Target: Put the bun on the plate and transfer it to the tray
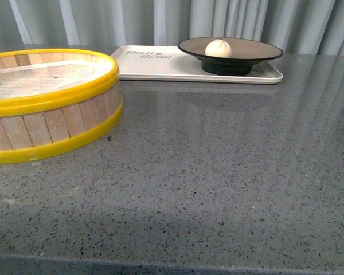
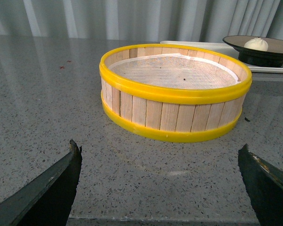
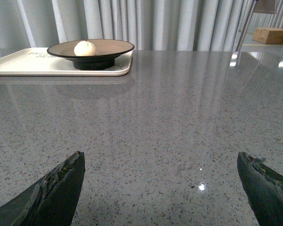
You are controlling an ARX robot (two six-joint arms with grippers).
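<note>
- Steamer basket (image 1: 46, 100) sitting at table's (image 1: 218, 189) left edge; nothing blocking the tray (image 1: 155, 66).
- Bun (image 1: 218, 48) resting on plate (image 1: 264, 51), plate standing on tray's right end, far edge.
- Wide open room center/near edge.
- L gripper (image 2: 160, 160) & R gripper (image 3: 160, 160) both hanging spread wide, holding nothing.

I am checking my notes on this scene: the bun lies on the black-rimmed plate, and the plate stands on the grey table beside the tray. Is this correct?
Not quite. The bun does lie on the plate, but the plate stands on the tray itself, at its right end, not beside it on the table. The front view shows this clearly.
</note>
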